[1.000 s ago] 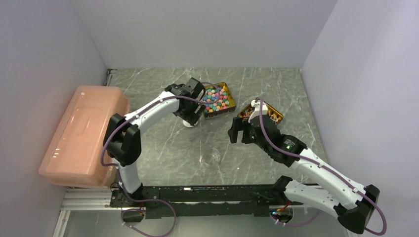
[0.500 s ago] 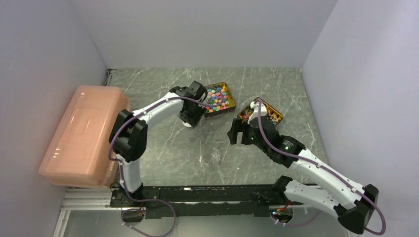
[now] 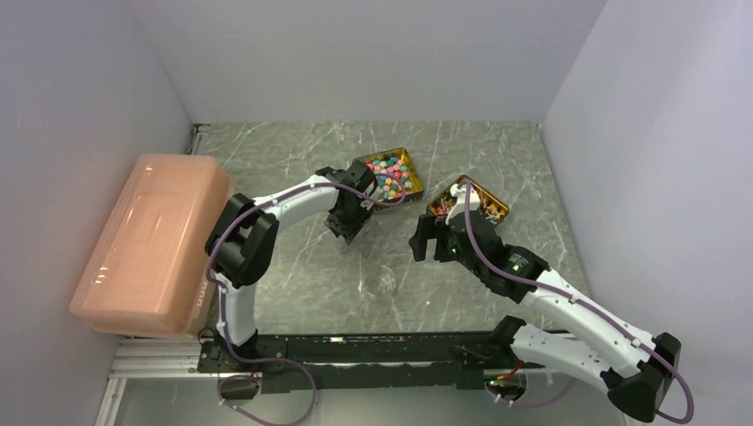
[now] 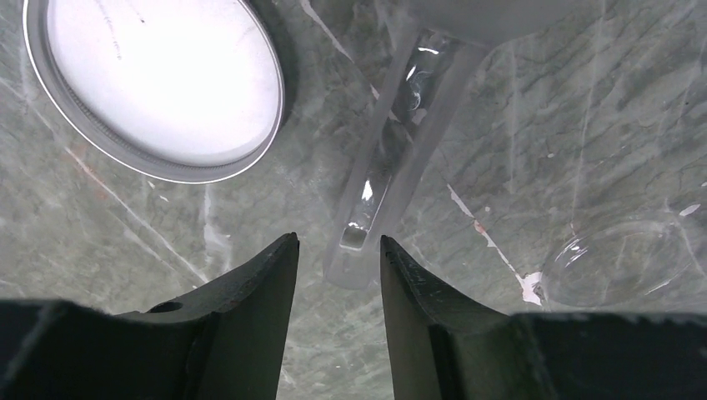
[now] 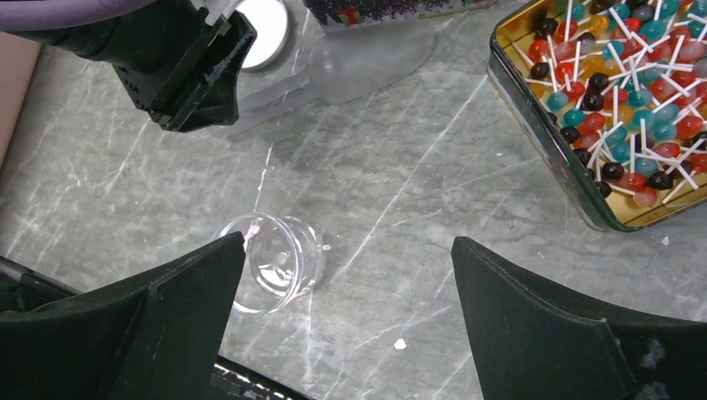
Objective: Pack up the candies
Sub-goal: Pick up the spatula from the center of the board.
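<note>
On the grey marble desk point(image 3: 311, 275), the right gripper point(image 5: 348, 250) hangs spread wide, at three o'clock of the left gripper point(image 4: 338, 242). The left gripper stands narrowed astride the handle of a frosted plastic scoop point(image 4: 413, 108), with a gap on one side. Toward twelve o'clock, a square gold tin point(image 3: 398, 205) holds the multicoloured candies point(image 3: 388, 176).

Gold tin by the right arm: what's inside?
Small ball lollipops on white sticks, red, teal, black and orange, piled in the gold tin. Lower layers are covered, and the tin's far corner is out of frame.

Right claw point(image 5: 348, 242) spread wide; clear jar point(image 5: 277, 263) near its left finger; gold tin point(image 5: 546, 154) of lollipops point(image 5: 634, 83) upper right.
</note>
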Available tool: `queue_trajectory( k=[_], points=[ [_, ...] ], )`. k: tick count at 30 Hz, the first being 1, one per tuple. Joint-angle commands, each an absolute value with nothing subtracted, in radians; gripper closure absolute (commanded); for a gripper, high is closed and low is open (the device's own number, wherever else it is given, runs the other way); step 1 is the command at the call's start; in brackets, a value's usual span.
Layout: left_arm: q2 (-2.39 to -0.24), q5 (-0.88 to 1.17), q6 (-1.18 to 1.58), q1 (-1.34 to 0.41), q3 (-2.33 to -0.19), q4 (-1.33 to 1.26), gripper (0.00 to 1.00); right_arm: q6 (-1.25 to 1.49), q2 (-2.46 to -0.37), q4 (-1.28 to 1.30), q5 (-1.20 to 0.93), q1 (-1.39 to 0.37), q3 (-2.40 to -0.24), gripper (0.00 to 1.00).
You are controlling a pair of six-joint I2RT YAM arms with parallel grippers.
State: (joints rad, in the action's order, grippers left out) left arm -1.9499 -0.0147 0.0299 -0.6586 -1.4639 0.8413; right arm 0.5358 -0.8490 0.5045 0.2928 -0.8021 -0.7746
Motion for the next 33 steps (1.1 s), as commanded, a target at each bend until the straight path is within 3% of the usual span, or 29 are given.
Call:
queue_trajectory(
  k=[1, 17, 23, 33],
  points=[
    [-1.961, 0.002, 0.032, -0.667, -1.476, 0.821, 0.54, 0.554, -0.837, 0.465, 0.284, -0.806, -0.764, 0.01],
    [-2.013, 0.002, 0.031, -0.676, -1.481, 0.815, 0.71, 0.548, -0.835, 0.472, 0.285, -0.805, -0.760, 0.01],
    [-2.017, 0.003, 0.033, -0.681, -1.473, 0.813, 1.00, 0.545, -0.834, 0.476, 0.285, -0.806, -0.763, 0.01],
    [-1.927, 0.067, 0.051, -0.682, -1.437, 0.794, 1.00, 0.555, -0.807, 0.485, 0.272, -0.805, -0.763, 0.01]
  ],
)
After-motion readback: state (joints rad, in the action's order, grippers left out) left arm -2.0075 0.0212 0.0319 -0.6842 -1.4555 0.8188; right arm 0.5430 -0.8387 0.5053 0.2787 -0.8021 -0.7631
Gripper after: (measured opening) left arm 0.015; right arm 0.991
